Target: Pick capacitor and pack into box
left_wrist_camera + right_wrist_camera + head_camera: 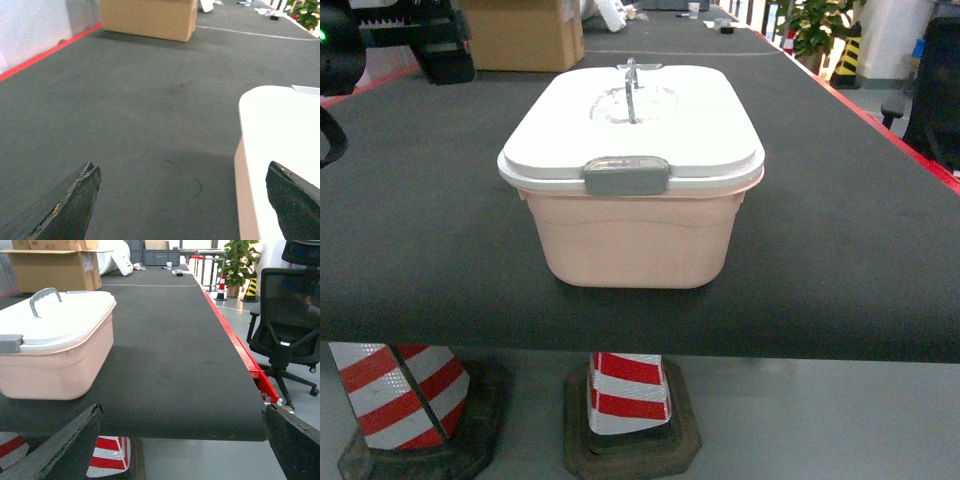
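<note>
Box [632, 190]: pale pink tub with white lid [670, 125] shut, sitting near the front edge of the dark table [420, 230], centre of the head view. Grey latch [626, 175] faces the camera at 6 o'clock; grey handle [631, 85] stands upright on the lid.

Head view: two red-and-white cones, one [630, 395] below the table edge at 6 o'clock and one [395, 395] at 7 o'clock. Only the left gripper is identifiable here. No capacitor visible in any view.

Right wrist view: black office chair [287, 325] at 3 o'clock, off the table; potted plant [237, 262] at 1 o'clock. Cardboard carton [55, 267] behind the box at 11 o'clock.

Left wrist view: only the box's lid corner shows, at 3 o'clock.

Left gripper [182, 200]: fingers [75, 202] spread wide, nothing between them; right-hand fingertip overlaps the box edge, contact cannot be told.

Right gripper [182, 440]: fingers [70, 445] spread wide, holding nothing; box lies at 10 o'clock, apart from them.
</note>
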